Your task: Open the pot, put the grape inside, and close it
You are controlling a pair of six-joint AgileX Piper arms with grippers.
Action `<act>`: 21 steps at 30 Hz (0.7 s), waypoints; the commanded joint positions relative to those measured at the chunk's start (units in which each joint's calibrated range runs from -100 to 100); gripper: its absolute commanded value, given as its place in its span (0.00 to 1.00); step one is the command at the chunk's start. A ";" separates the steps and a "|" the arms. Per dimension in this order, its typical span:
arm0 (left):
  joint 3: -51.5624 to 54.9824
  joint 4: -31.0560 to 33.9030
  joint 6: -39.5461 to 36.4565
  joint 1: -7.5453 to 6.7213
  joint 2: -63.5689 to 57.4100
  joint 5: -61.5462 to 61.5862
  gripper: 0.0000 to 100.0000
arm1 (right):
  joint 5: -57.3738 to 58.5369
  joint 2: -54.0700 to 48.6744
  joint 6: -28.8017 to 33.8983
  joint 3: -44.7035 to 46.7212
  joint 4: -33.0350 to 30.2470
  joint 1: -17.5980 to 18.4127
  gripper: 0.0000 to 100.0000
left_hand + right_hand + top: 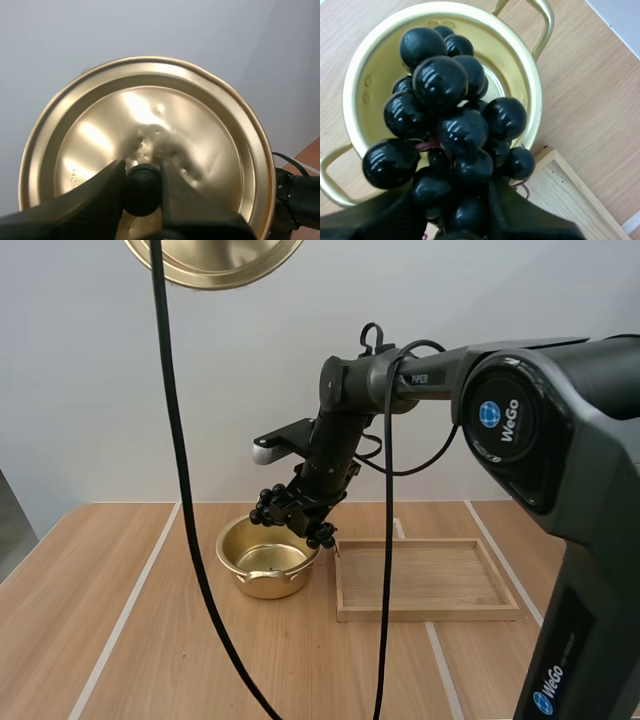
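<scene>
1. Now your right gripper [455, 200] pinches the grapes [447, 120], which hang just over the open pot [238, 552].
2. Your left gripper [142, 182] is clamped on the lid's [200, 130] black knob [142, 196], and the lid hangs high above the table [130, 640].
3. You have the pot standing just beside the tray [430, 615].

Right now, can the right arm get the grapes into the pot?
Probably yes. The pot is open, the left claw holds the lid high up, and the grapes hang right over it.
</scene>
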 commanded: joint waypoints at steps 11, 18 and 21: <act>-0.36 0.42 -0.43 -0.17 -0.35 -1.59 0.00 | 2.88 3.09 -0.74 -7.47 -0.48 2.23 0.00; -0.36 2.18 -0.43 -0.17 -0.35 -1.59 0.00 | 5.01 6.04 -0.74 -7.47 -1.38 2.48 0.00; -0.36 2.18 -0.43 -0.17 -0.35 -1.59 0.00 | 6.74 6.60 -0.74 -7.47 -2.03 2.48 0.00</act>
